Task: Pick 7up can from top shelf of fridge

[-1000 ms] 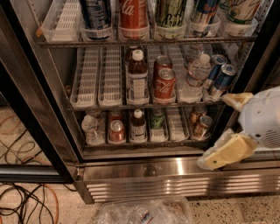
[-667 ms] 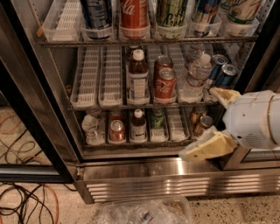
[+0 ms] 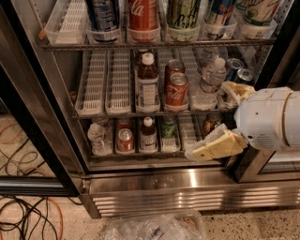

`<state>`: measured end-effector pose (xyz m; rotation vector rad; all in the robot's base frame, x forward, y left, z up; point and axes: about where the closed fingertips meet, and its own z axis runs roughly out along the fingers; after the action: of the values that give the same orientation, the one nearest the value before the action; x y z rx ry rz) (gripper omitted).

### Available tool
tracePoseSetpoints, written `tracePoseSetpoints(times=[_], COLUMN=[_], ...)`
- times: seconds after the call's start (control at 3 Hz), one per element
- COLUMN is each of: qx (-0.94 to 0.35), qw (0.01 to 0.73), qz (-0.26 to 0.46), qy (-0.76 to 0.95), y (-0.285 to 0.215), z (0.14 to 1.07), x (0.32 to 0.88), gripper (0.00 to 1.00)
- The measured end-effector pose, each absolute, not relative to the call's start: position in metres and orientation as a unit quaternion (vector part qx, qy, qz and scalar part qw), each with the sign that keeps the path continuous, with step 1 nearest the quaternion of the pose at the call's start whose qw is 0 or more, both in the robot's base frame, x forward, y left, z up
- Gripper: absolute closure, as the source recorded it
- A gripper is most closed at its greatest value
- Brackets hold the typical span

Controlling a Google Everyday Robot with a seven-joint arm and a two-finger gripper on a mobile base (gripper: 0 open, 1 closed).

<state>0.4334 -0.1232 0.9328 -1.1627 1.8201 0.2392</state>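
Note:
The fridge [image 3: 187,187] stands open in front of me. Its top shelf [image 3: 154,44] is the wire rack with clear lane trays along the top of the view. At its far right stands the 7up can [image 3: 259,11], whitish with green lettering; only its lower part shows. Left of it are a blue can, a dark green-and-yellow can [image 3: 183,11], a red Coca-Cola can [image 3: 143,14] and a dark blue can. My gripper [image 3: 225,117] is at the right, low in front of the middle and bottom racks, well below the 7up can. Its tan fingers [image 3: 215,146] are spread apart and hold nothing.
The middle rack holds a brown bottle [image 3: 147,84], two Coke cans [image 3: 176,89], a water bottle [image 3: 208,82] and blue cans. The bottom rack holds more cans and bottles. The dark door frame [image 3: 33,126] is at the left. Cables [image 3: 28,215] and a plastic bag [image 3: 154,227] lie on the floor.
My gripper has moved left and slightly up, from the fridge's lower right corner toward the middle rack. Nothing on the shelves has moved.

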Motion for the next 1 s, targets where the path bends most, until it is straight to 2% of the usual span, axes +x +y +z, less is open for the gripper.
tracePoseSetpoints(times=[0.33,1.0], qx=[-0.442,-0.323], qw=[0.484,0.543], qz=[0.107,0.131], qy=[0.748,0.764], y=[-0.120,-0.077], z=[0.933,0.903], x=[0.440,0.448], gripper=[0.00,0.00])
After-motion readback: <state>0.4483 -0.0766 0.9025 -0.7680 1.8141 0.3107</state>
